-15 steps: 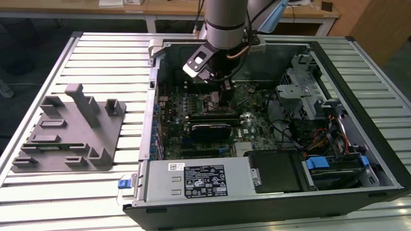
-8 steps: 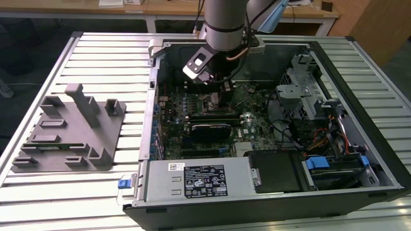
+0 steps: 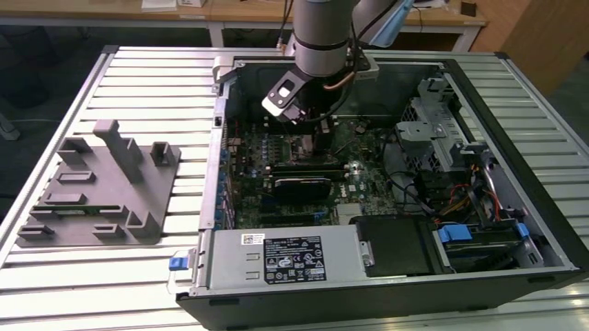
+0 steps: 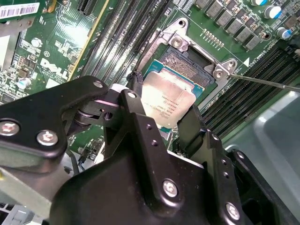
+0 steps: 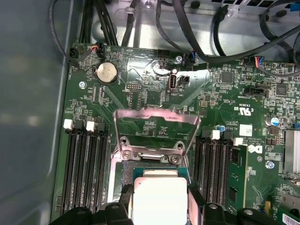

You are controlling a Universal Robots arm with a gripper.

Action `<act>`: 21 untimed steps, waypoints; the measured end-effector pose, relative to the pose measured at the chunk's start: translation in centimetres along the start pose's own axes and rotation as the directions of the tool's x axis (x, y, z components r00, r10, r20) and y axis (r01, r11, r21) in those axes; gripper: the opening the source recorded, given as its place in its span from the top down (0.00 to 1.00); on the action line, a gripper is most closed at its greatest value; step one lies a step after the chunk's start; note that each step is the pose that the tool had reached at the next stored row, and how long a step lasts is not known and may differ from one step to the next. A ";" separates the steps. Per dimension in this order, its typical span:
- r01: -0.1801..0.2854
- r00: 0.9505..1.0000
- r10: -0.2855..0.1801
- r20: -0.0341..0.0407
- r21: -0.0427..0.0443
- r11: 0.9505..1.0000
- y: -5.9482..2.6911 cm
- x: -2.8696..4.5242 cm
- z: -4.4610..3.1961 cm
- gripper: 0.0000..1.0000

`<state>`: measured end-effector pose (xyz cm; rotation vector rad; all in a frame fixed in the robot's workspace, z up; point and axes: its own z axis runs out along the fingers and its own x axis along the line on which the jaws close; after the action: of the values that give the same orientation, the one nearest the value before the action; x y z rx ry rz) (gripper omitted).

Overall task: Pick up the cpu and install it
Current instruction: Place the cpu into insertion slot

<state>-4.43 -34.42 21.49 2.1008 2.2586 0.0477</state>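
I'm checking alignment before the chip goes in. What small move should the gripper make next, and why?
Probably a short sideways shift over the socket. The gripper holds the cpu by two opposite edges over it, and a strip of bare contacts shows beyond one edge, so it seems not yet centred. The load plate stands raised.

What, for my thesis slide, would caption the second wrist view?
Black two-finger gripper grips the silvery-topped flat square cpu at the open, metal-framed motherboard socket.

One of each kind
One cpu (image 4: 166, 101), one gripper (image 4: 163, 112), one arm (image 3: 322, 27), one open computer case (image 3: 368, 303), one grey fixture plate (image 3: 101, 193), one coin cell (image 5: 106, 72), one raised socket plate (image 5: 157, 114).
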 end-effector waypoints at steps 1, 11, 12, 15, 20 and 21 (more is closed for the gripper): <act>0.000 1.000 0.000 0.000 0.000 1.000 -0.01 0.00 0.06 0.45; 0.000 1.000 0.000 0.000 0.000 1.000 -0.21 0.09 0.40 0.45; 0.000 1.000 0.000 0.000 0.000 1.000 -0.22 0.10 0.45 0.45; 0.000 1.000 0.000 0.000 0.002 1.000 -0.23 0.14 0.59 0.45; 0.000 1.000 0.000 0.000 0.005 1.000 -0.23 0.28 0.72 0.45; 0.000 1.000 0.000 0.000 0.005 1.000 -0.22 0.34 0.74 0.45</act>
<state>-4.63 -34.10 20.74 2.1033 2.2611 0.0427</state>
